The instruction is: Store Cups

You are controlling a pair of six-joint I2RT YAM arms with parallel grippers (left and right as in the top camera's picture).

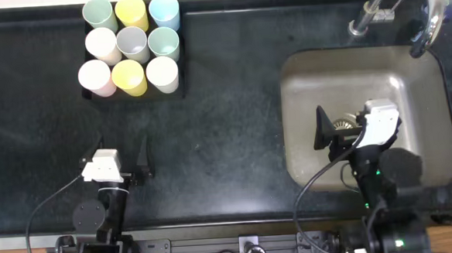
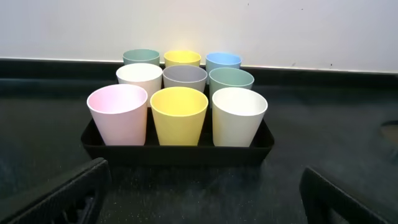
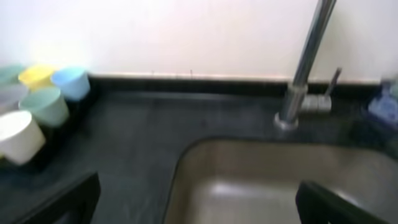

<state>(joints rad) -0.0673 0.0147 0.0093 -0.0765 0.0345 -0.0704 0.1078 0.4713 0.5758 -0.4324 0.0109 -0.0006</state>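
Several pastel cups stand upright in three rows in a black tray [image 1: 136, 99] at the counter's far left; the front row is a pink cup [image 2: 118, 114], a yellow cup [image 2: 179, 115] and a white cup [image 2: 239, 116]. My left gripper [image 1: 120, 154] hovers low over the counter some way in front of the tray, open and holding nothing; its fingers [image 2: 62, 194] frame the tray in the left wrist view. My right gripper [image 1: 354, 123] hangs open and holding nothing over the sink [image 1: 413, 66]. The right wrist view catches some of the cups [image 3: 46, 106] at its edge.
A steel faucet [image 1: 376, 5] rises behind the sink, and it also stands out against the pale wall as the faucet [image 3: 308, 59]. A blue object [image 3: 382, 106] lies at the counter's far right. Dark countertop [image 1: 226, 134] stretches between tray and sink.
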